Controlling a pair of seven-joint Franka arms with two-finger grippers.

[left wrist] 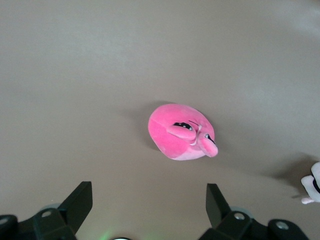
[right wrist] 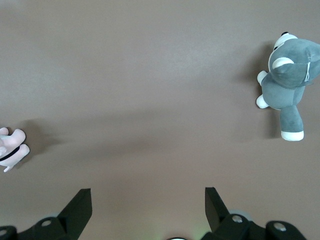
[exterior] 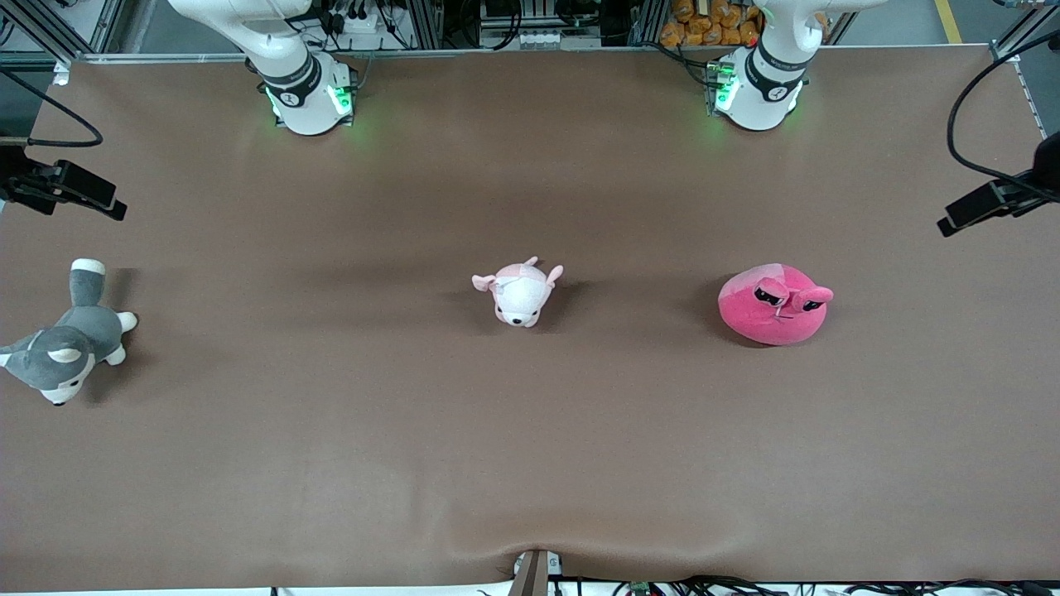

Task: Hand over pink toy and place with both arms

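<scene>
Overhead, the left gripper point(left wrist: 149, 210) and the right gripper point(right wrist: 148, 210) are hanging wide open, empty; the pink toy point(exterior: 775, 304) is lying on the table point(exterior: 530, 463).

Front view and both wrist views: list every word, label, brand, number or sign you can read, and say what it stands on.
No text can be read.
Left arm's base: a small dark mark on its collar, too small to read.
Right arm's base: the same kind of mark, too small to read.
Pink toy, puppy plush, husky plush: no lettering shows.
</scene>
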